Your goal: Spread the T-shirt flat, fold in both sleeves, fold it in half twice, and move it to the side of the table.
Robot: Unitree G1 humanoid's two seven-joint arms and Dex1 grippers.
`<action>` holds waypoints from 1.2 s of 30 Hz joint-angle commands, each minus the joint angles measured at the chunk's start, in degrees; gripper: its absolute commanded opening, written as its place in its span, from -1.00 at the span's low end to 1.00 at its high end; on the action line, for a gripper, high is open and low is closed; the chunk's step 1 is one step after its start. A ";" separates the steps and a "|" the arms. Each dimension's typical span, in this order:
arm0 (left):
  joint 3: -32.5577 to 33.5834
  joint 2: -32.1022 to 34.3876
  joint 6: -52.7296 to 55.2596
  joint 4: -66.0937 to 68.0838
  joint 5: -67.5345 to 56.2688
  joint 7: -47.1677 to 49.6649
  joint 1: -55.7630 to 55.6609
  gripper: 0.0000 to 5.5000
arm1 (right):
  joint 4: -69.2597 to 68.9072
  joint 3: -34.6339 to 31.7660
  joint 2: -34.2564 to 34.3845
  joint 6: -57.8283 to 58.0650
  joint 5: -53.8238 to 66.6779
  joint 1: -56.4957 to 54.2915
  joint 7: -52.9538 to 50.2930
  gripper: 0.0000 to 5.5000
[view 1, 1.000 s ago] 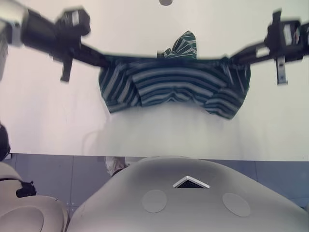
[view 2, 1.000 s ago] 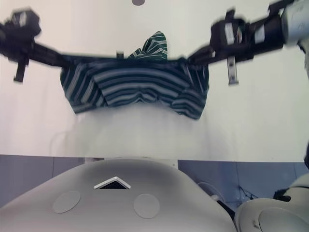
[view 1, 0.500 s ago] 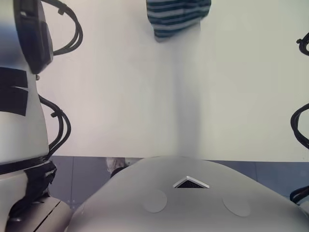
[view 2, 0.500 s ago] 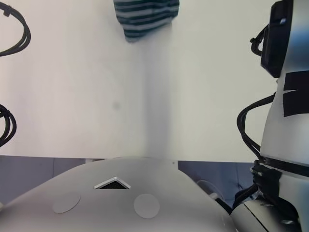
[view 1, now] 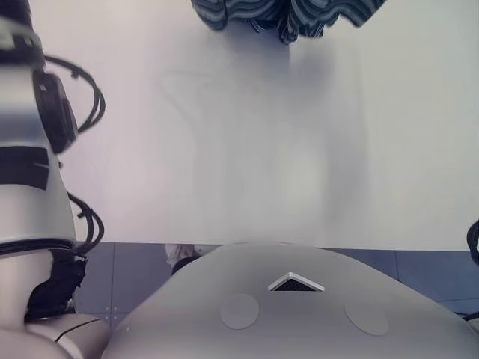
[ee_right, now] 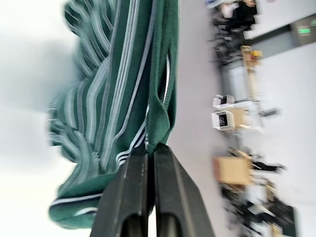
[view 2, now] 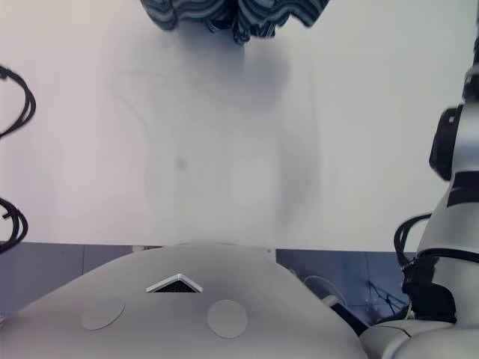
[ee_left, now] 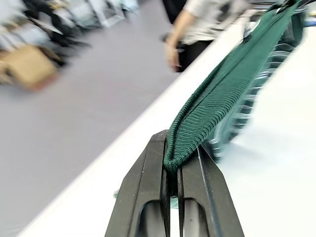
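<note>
Left gripper (ee_left: 173, 160) and right gripper (ee_right: 148, 154) each pinch shut on a ribbed edge of the striped T-shirt (view 1: 288, 13), hanging rippled over the table's (view 1: 247, 164) far middle; soft, light and limp, it likely handles best by its edges.

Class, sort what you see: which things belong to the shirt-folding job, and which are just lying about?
Job: T-shirt; left claw and right claw, each shut on its edge; table.
Lying about: cardboard box on the floor beyond the table.
</note>
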 commanded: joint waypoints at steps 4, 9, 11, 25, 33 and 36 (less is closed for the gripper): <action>-10.92 23.80 20.57 -69.48 -5.22 0.82 61.79 -1.00 | -70.66 7.39 -24.68 32.98 16.46 49.64 0.43 -1.00; -9.41 20.31 23.37 -70.88 -2.19 6.88 65.93 -0.61 | -74.68 4.72 -22.02 45.10 10.84 57.35 -5.18 -0.75; -7.35 24.70 21.99 -74.02 -4.99 3.28 68.14 -0.52 | -78.21 0.63 -22.22 50.57 15.06 58.75 -6.04 -0.60; -11.52 8.97 6.33 -36.04 2.84 15.78 44.17 -0.99 | -43.80 4.80 -4.36 48.56 6.62 42.35 -15.72 -1.00; -8.55 16.69 -1.82 -36.88 4.56 13.98 63.67 -0.99 | -45.47 2.14 -16.72 36.08 4.35 62.82 -9.91 -1.00; -6.61 14.29 0.71 -38.43 2.03 14.45 64.76 -0.99 | -49.74 -2.74 -14.13 39.98 10.00 63.68 -10.48 -1.00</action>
